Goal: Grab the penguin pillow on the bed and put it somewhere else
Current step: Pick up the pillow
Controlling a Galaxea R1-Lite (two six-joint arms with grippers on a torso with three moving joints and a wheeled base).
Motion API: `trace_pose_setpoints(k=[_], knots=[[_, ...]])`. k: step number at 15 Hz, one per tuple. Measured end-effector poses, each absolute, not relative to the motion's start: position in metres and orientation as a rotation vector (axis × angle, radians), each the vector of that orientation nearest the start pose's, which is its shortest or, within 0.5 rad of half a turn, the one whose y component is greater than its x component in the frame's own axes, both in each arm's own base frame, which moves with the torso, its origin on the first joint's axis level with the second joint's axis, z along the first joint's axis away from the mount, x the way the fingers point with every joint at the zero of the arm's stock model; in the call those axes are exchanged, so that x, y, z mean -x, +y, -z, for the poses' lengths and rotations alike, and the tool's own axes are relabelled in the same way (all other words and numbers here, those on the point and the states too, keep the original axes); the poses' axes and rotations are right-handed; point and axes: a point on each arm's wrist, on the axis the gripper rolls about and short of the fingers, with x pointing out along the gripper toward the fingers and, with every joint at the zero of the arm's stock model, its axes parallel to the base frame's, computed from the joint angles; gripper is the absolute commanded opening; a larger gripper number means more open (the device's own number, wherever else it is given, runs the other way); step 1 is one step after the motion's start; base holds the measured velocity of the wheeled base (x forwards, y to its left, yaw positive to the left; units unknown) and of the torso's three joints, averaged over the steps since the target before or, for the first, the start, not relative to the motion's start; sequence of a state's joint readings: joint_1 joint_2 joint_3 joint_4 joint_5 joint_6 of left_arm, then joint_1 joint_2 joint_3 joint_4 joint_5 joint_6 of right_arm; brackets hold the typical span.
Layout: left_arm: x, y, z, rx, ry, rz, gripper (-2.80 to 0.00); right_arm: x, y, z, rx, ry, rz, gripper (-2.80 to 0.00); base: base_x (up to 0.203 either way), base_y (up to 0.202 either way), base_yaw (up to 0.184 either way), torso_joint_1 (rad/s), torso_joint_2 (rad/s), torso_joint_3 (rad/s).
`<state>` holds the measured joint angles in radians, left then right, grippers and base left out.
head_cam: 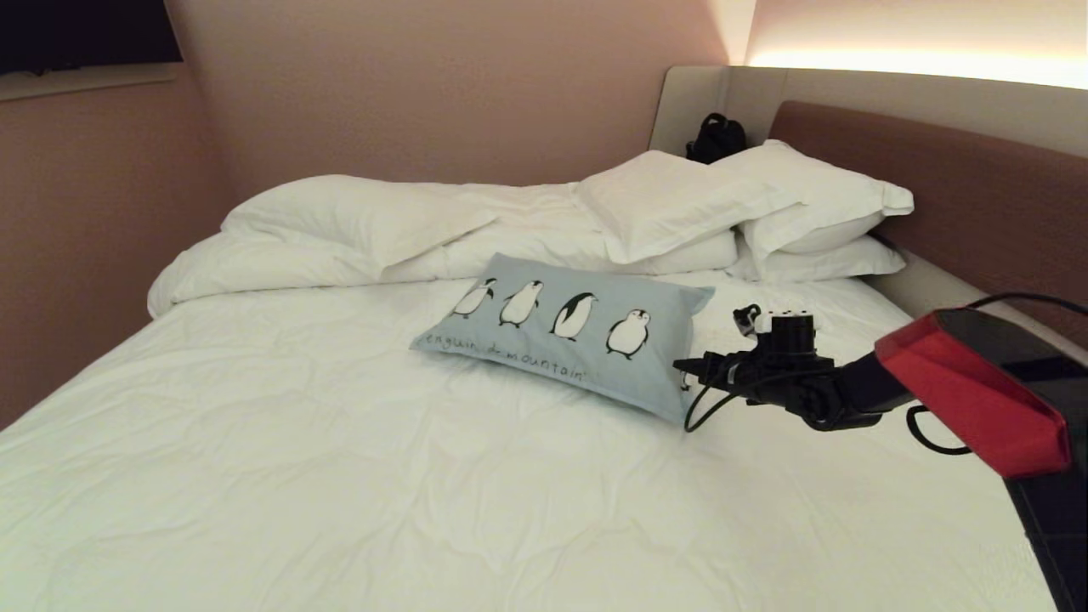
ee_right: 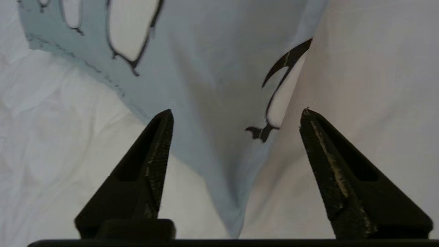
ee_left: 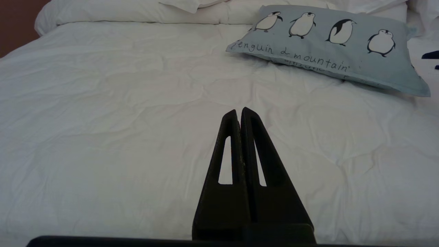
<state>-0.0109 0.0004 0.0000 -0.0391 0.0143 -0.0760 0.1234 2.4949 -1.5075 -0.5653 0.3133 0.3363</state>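
The penguin pillow [head_cam: 569, 327] [ee_left: 329, 41], light blue-grey with a row of penguins, lies flat on the white bed [head_cam: 340, 442], right of its middle. My right gripper [head_cam: 693, 370] reaches in from the right at the pillow's near right corner. In the right wrist view the gripper [ee_right: 236, 111] is open, and the pillow's pointed corner [ee_right: 219, 164] runs down between its spread fingers [ee_right: 161, 137], touching neither. My left gripper [ee_left: 239, 110] is shut and empty above the bare sheet, short of the pillow.
Several plain white pillows [head_cam: 671, 204] [head_cam: 816, 200] are stacked at the head of the bed, with a black bag [head_cam: 716, 136] behind them. A folded duvet [head_cam: 340, 225] lies along the far side. The brown headboard [head_cam: 977, 187] runs along the right.
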Motion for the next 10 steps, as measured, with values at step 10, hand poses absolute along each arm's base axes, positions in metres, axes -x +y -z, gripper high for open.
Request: trace_pose_setpoints(k=[10], knots=[[0.023,0.001,-0.080,0.077,-0.039,-0.002,-2.80,-0.510,0.101,-0.021,-0.113,0.400,-0.335,0.00,0.000,0.000,0.000,0.000,0.00,0.000]])
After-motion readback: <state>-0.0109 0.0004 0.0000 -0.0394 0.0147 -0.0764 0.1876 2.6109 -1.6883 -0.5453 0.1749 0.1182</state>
